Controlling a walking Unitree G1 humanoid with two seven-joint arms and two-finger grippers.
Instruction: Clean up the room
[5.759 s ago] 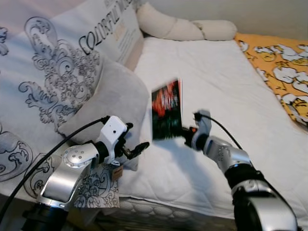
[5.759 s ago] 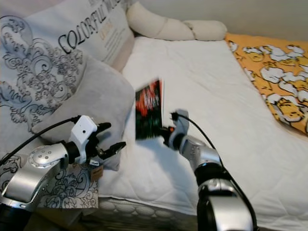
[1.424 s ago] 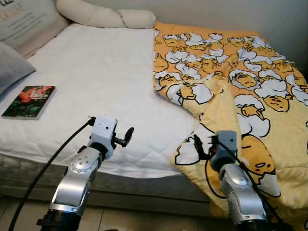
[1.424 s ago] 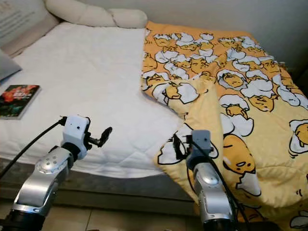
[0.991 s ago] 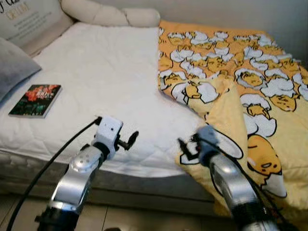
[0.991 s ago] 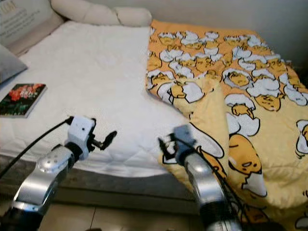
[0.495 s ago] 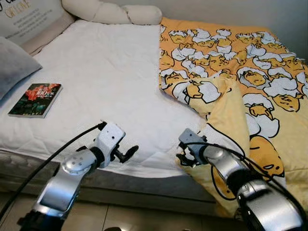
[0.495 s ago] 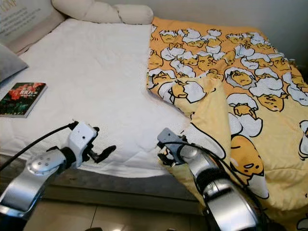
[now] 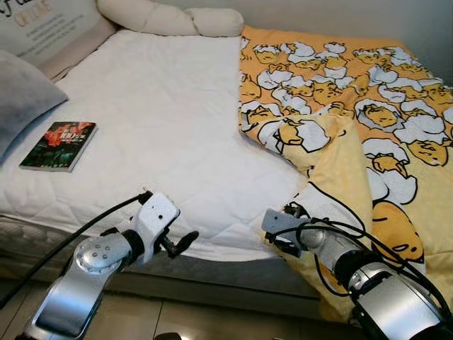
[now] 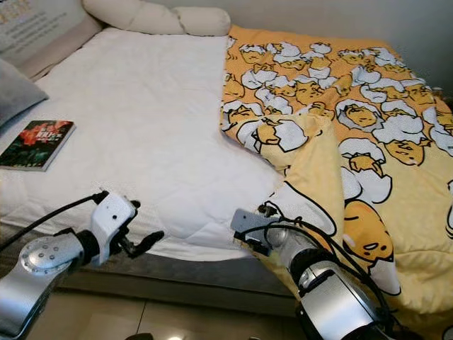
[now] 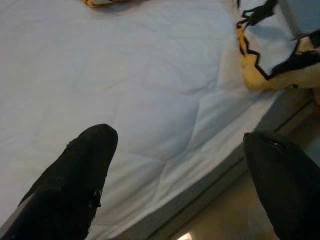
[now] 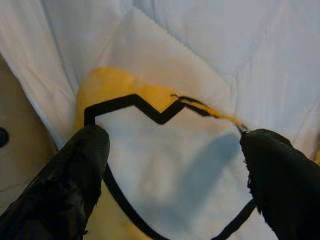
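Progress: the bed (image 9: 163,113) was judged only partly tidied. The yellow patterned blanket (image 9: 354,113) covered the half of the bed away from the pillows, with its near corner folded back and its lower part hanging over the bed's front edge. The bare white mattress was exposed over the rest. A book (image 9: 59,145) was lying flat on the mattress near the grey pillow (image 9: 21,99); a long cream bolster (image 9: 170,18) was at the head of the bed. Spreading the blanket was judged outstanding.

Arm pose: the right hand (image 12: 170,165) was reached forward at the bed's front edge, fingers spread apart over the blanket's hanging corner, not yet closed on it. The left hand (image 9: 177,244) was held at the front edge, nearer the book, fingers open and empty.
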